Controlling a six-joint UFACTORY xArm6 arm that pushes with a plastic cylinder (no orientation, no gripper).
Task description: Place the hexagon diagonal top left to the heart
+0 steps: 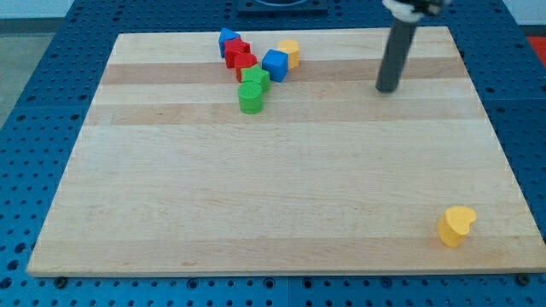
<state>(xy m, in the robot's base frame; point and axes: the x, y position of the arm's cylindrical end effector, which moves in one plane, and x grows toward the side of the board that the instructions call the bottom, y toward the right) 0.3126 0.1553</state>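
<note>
A yellow hexagon block (290, 53) sits near the view's top, at the right end of a cluster, touching a blue cube (275, 65). A yellow heart block (456, 225) lies alone near the view's bottom right corner of the board. My tip (387, 88) rests on the board at the view's upper right, well to the right of the hexagon and far above the heart, touching no block.
The cluster also holds a blue block (228, 40), two red blocks (238, 51) (246, 66), a green star-like block (255, 79) and a green cylinder (251, 100). The wooden board (171, 188) lies on a blue perforated table.
</note>
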